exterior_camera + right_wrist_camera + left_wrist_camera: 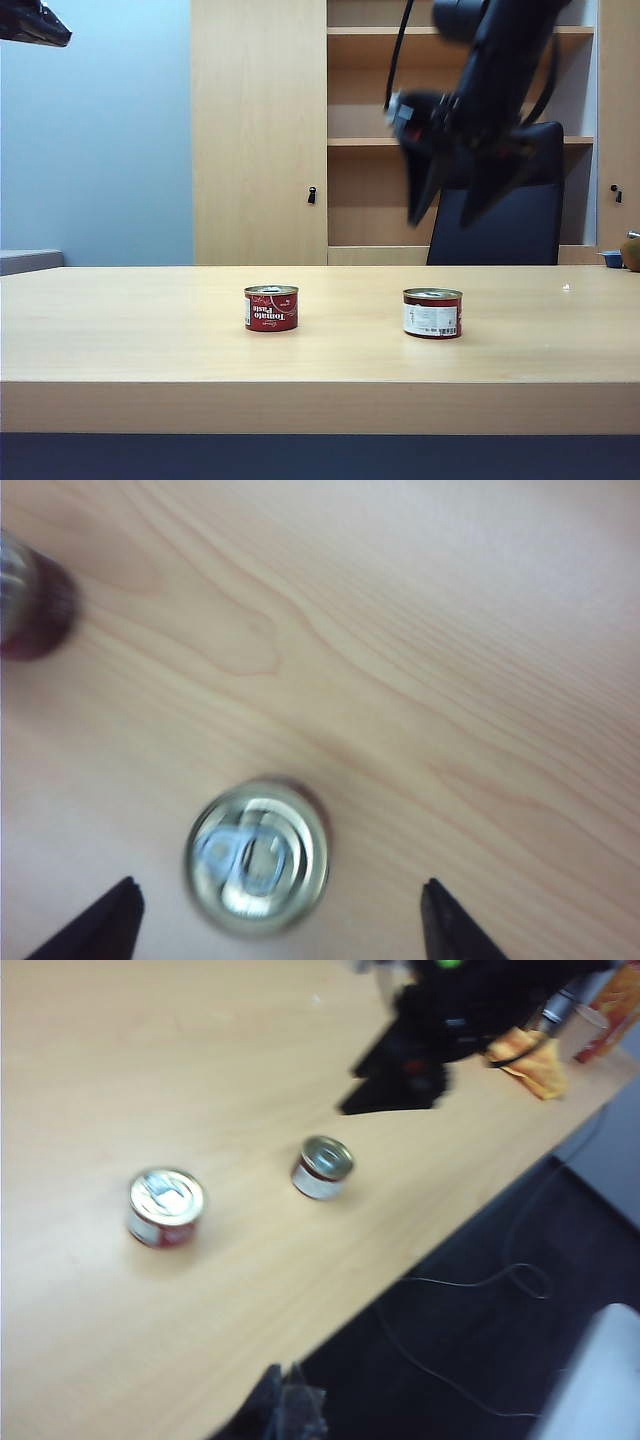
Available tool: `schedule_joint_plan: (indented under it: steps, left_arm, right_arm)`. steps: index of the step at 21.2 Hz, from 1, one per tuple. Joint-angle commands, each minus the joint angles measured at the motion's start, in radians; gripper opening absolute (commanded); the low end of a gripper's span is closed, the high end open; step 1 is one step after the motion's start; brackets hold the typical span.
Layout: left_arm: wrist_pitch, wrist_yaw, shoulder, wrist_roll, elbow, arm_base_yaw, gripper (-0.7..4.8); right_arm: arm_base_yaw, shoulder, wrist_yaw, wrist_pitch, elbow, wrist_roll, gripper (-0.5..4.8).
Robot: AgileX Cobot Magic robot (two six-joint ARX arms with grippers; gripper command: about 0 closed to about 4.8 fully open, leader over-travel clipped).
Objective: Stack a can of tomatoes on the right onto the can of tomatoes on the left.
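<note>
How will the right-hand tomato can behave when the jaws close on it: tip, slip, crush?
The short red-and-white metal tomato can on the right stands squat and upright, so it probably won't tip. Its rigid sides likely resist crushing. The glossy label may slip slightly. The right gripper hangs above it, jaws wide.

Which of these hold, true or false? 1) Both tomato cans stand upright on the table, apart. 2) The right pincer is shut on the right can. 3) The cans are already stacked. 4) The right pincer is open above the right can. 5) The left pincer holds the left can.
1) True: the left can and the right can stand upright and apart on the table.
2) False: the right pincer is open, holding nothing.
3) False: they stand side by side.
4) True: its fingertips flank the can from above.
5) False: the left pincer is away from both cans; it is shut on nothing.
</note>
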Motion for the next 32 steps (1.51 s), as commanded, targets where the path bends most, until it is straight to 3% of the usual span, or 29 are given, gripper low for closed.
schedule_joint_plan:
  steps: [1,18,25,32]
  left_arm:
    - [-0.015,0.008,0.0,-0.035,0.003,-0.003,-0.01]
    - [-0.014,-0.001,0.0,-0.035,0.003,-0.011,-0.01]
    - [-0.014,-0.001,0.0,-0.035,0.003,-0.011,-0.01]
    - [-0.014,-0.002,0.0,-0.035,0.003,-0.011,-0.01]
  right_arm:
    - [0.021,0.066,0.037,-0.024,0.025,-0.011,3.83]
    - [0.058,0.193,0.005,-0.046,0.021,-0.01,3.82]
    - [0.058,0.197,0.039,-0.044,0.023,-0.011,1.94]
    - [0.108,0.19,0.027,-0.047,0.086,-0.002,1.75]
